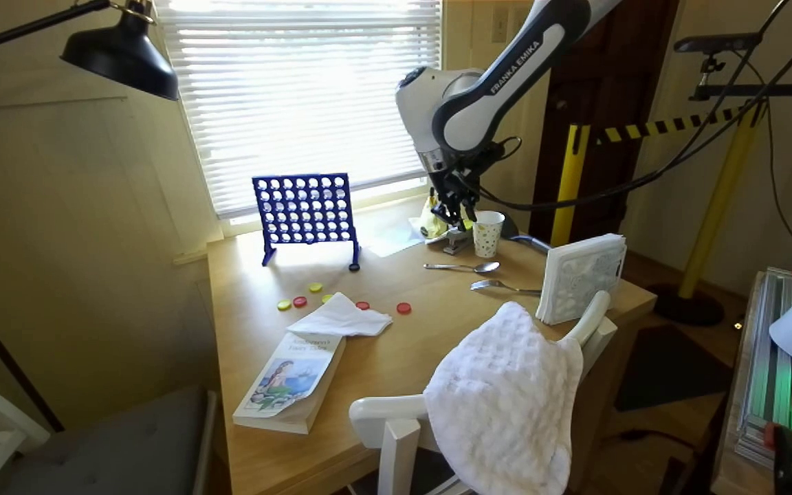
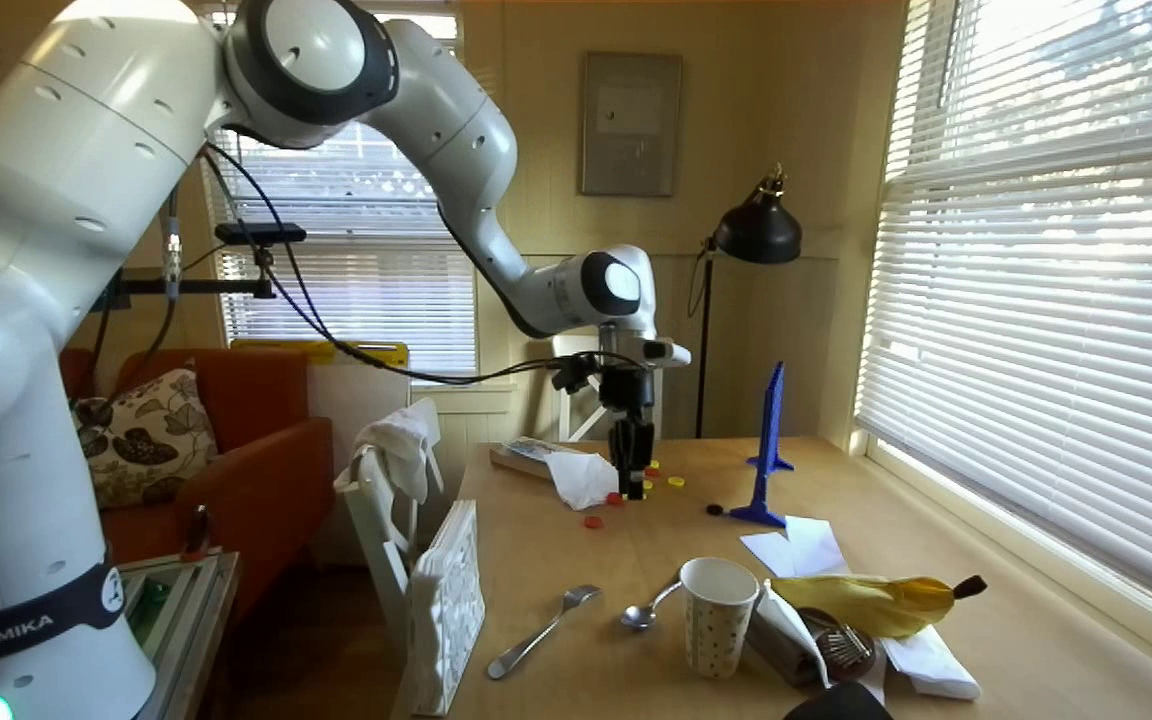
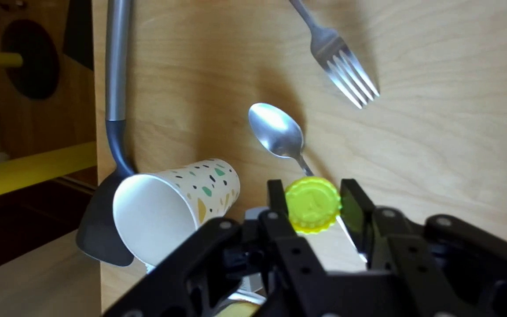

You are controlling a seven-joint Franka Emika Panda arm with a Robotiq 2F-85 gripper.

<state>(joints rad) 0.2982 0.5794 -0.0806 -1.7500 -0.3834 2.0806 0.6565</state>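
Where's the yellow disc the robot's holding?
In the wrist view, the yellow disc is in the gripper, lower right of centre, hiding part of the spoon, with the paper cup to its left.

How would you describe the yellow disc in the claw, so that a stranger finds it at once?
Find the wooden table, then the black claw hanging above it. Between its tips is held the bright yellow disc, round with a scalloped rim. Other yellow discs and red discs lie on the table; only this one is gripped.
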